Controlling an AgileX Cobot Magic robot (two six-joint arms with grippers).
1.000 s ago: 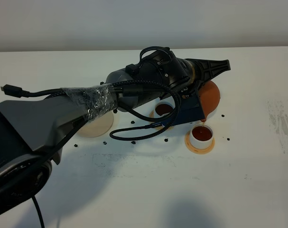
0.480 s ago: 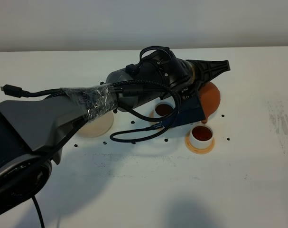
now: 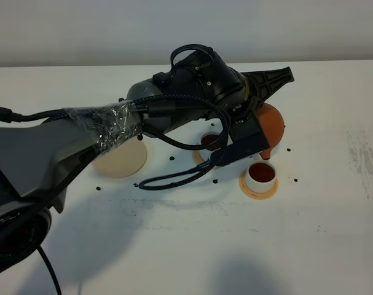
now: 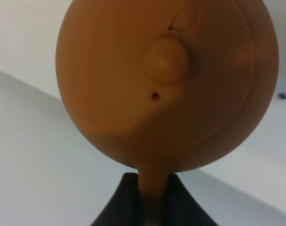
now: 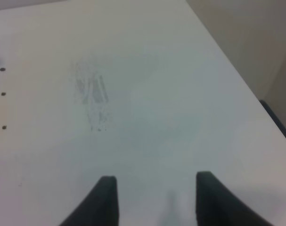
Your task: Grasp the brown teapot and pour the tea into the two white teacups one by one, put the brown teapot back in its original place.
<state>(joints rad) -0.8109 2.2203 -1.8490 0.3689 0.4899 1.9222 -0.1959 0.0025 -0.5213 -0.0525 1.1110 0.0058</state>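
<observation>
The brown teapot (image 3: pixel 271 125) hangs tilted above the table, just behind the right white teacup (image 3: pixel 262 173). My left gripper (image 3: pixel 267 97) is shut on its handle. In the left wrist view the teapot (image 4: pixel 166 80) fills the frame, lid knob facing the camera, with its handle pinched in my left gripper (image 4: pixel 150 202). The right teacup holds dark tea and stands on an orange-tan coaster (image 3: pixel 258 190). The left teacup (image 3: pixel 211 140), also with dark tea, is partly hidden behind the arm. The pale beige disc (image 3: pixel 118 161) lies bare at the left. My right gripper (image 5: pixel 157 197) is open over bare table.
Small black specks (image 3: pixel 172 158) are scattered on the white table (image 3: pixel 192 246) around the cups. A grey scuff mark (image 3: pixel 365 161) lies near the right side, also seen as a scuff mark (image 5: pixel 91 94) under the right arm. The table edge (image 5: pixel 237 80) runs close by there.
The left arm has risen and swung back toward the left, with the teapot's spout still at the right teacup's back rim. The cups have not moved.
</observation>
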